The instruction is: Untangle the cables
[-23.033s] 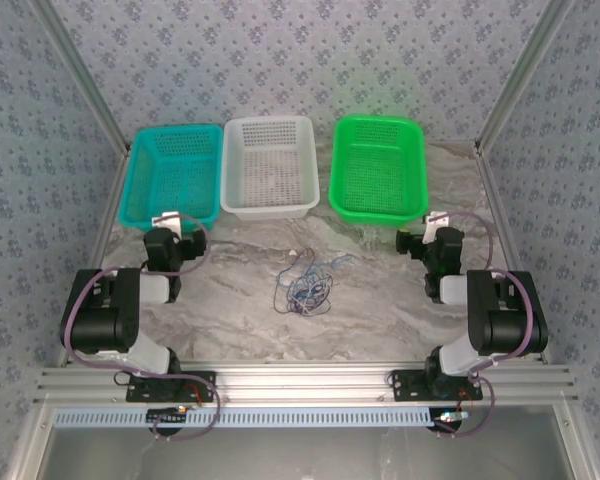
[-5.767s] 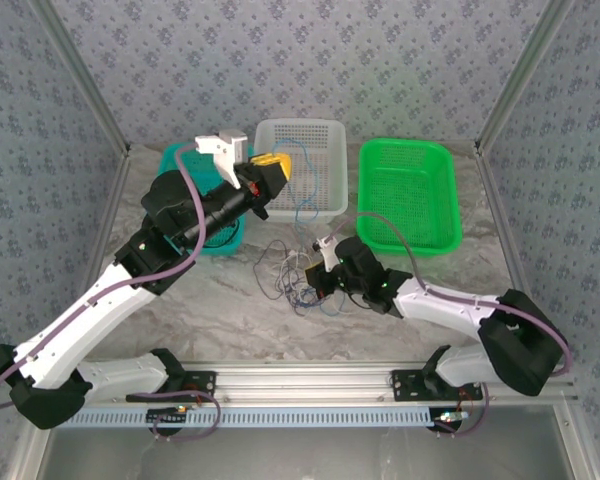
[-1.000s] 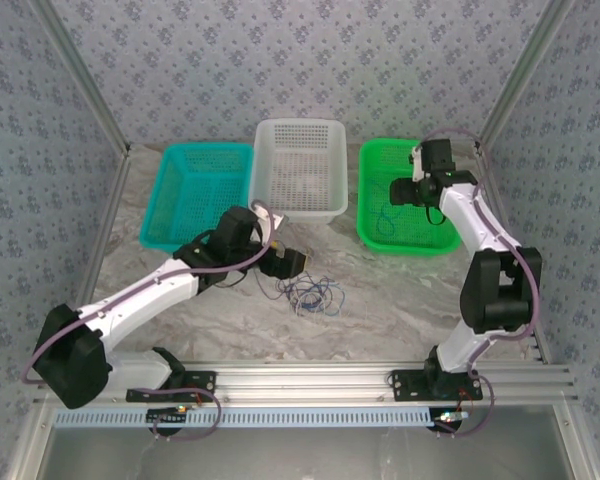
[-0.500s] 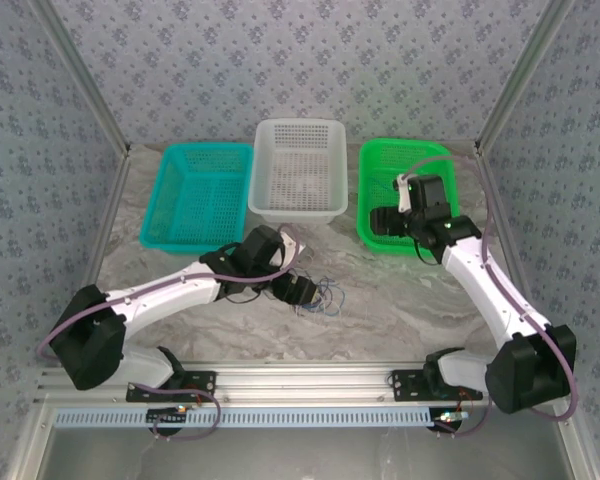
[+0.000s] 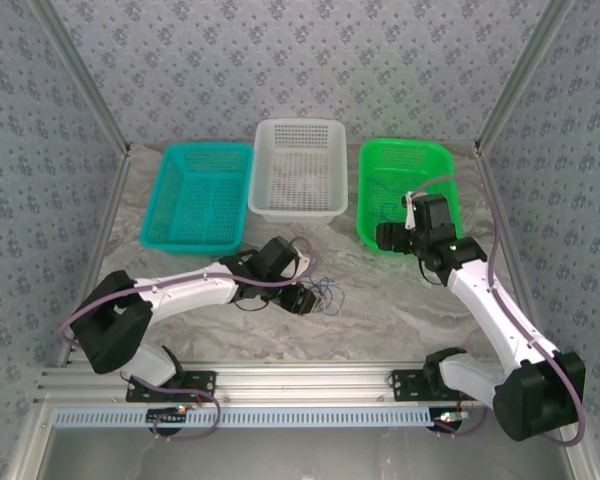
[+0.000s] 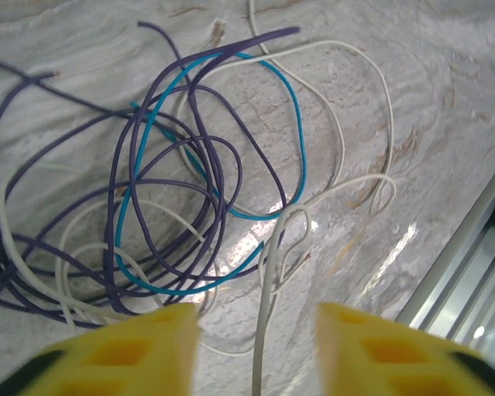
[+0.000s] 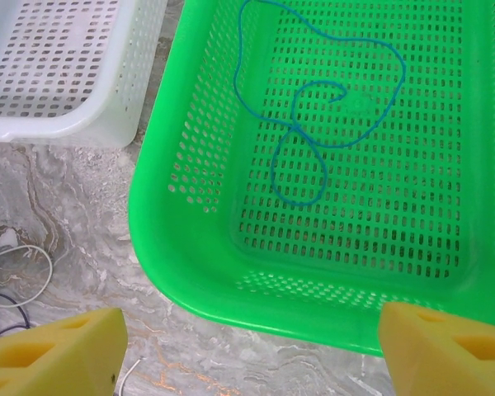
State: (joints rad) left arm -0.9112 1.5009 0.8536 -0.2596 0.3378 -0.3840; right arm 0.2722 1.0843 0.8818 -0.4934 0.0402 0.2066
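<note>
Near bench point(image 5: 400, 300) front: cables point(image 5: 318, 293) mostly knotted, 1 sorted.
My left tool point(image 6: 256, 346) part-open, straddling whitish strand point(image 6: 268, 330), no grip yet; right tool point(image 7: 247, 338) wide open, empty, by green basket point(image 7: 161, 239) w/ teal cable point(image 7: 290, 124) inside. Rest to separate.

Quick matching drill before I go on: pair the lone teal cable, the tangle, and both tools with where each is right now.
Things:
1. lone teal cable
2. tangle of cables
3. left tool
4. right tool

Places:
A. above the green basket, at its near left corner
B. on the table, in front of the white basket
C. lying inside the green basket
D. low over the tangle

Pairs: 1-C, 2-B, 3-D, 4-A
</note>
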